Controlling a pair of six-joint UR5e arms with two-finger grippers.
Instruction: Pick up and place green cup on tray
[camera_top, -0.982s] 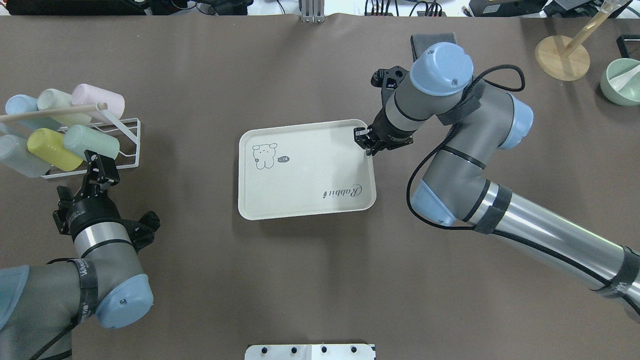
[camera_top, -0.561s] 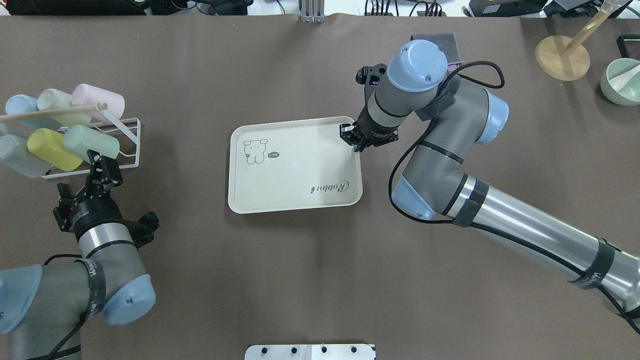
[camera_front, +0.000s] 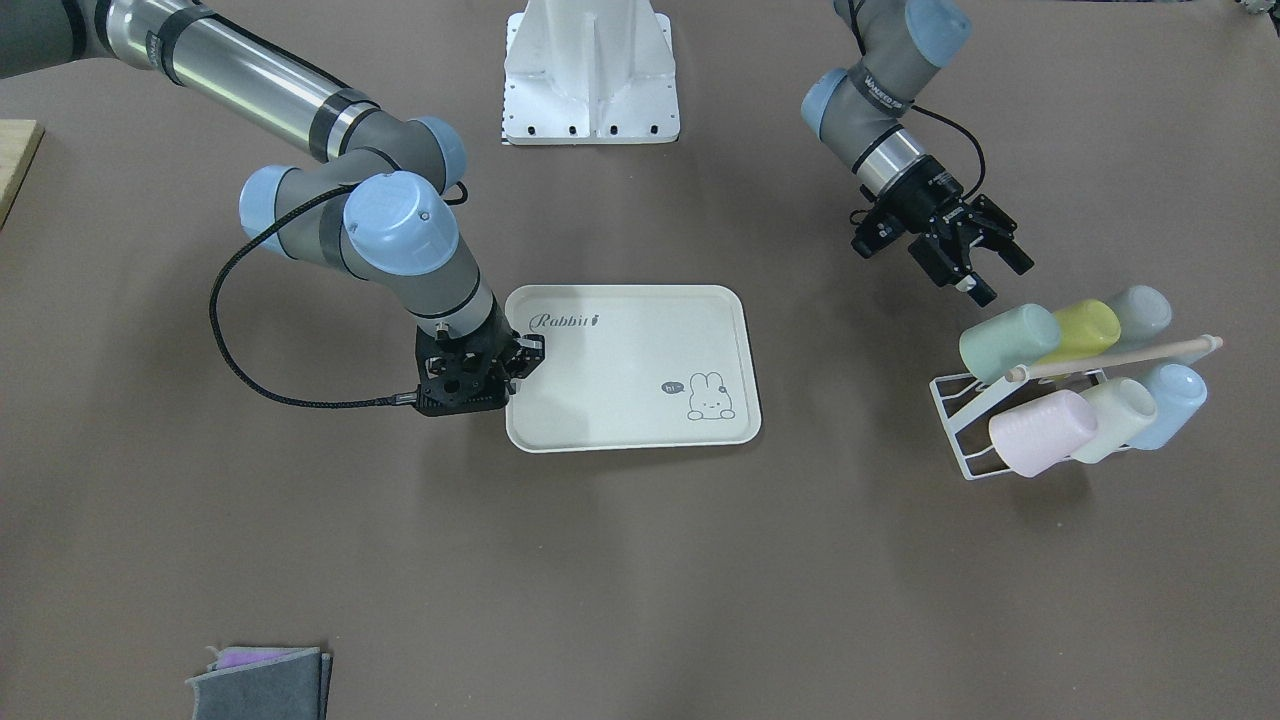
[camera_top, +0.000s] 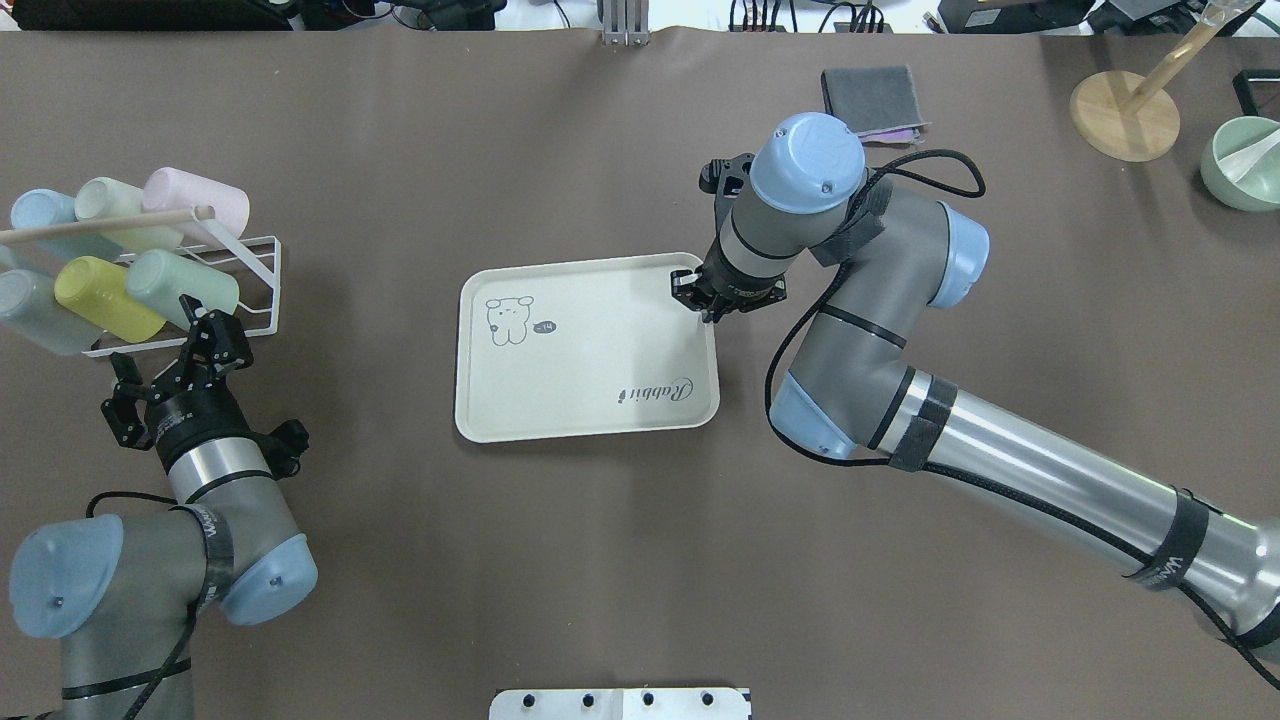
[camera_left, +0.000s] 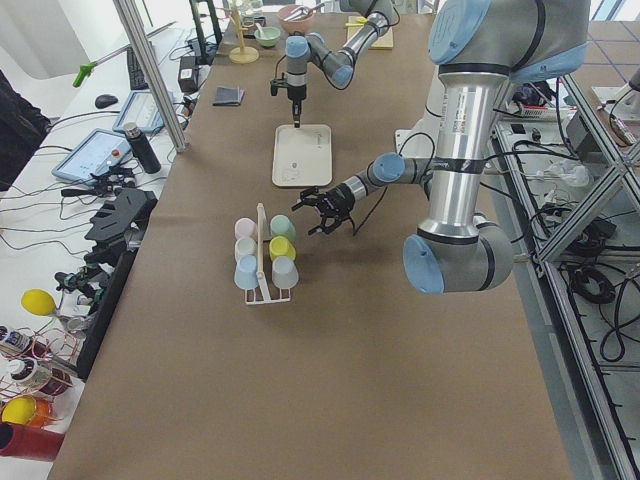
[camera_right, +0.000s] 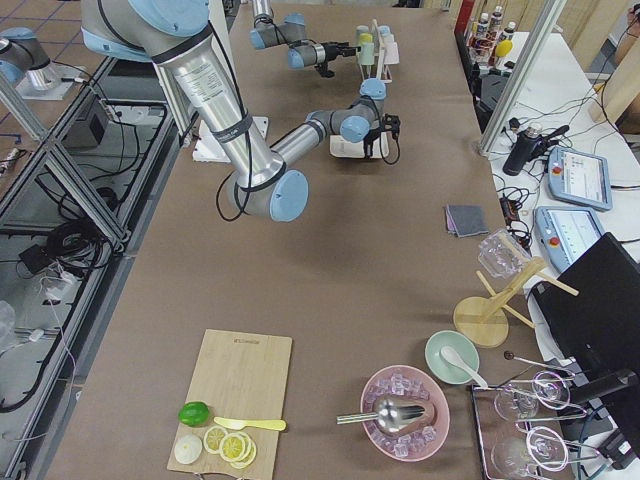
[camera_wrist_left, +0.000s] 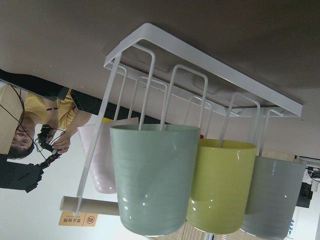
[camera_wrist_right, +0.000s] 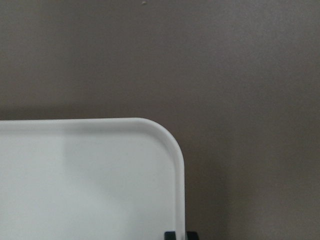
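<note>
The approach is in hand: the left gripper (camera_top: 212, 335), wide open and empty, hovers just beside the small mint-green plastic cup (camera_top: 182, 283), which sits tilted on the white wire rack (camera_top: 255, 270). The right gripper (camera_top: 700, 300) pinches the rim of the cream rectangular tray (camera_top: 590, 425). The next move would be to straddle the cup's body and close.

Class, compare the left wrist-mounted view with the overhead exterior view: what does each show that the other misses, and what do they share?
Only the wrist view: a person in yellow in the background. Only the overhead: the tray, the right gripper clamped on its rim, the open left gripper. Both: the green cup, the yellow-green cup beside it, the white wire rack.
</note>
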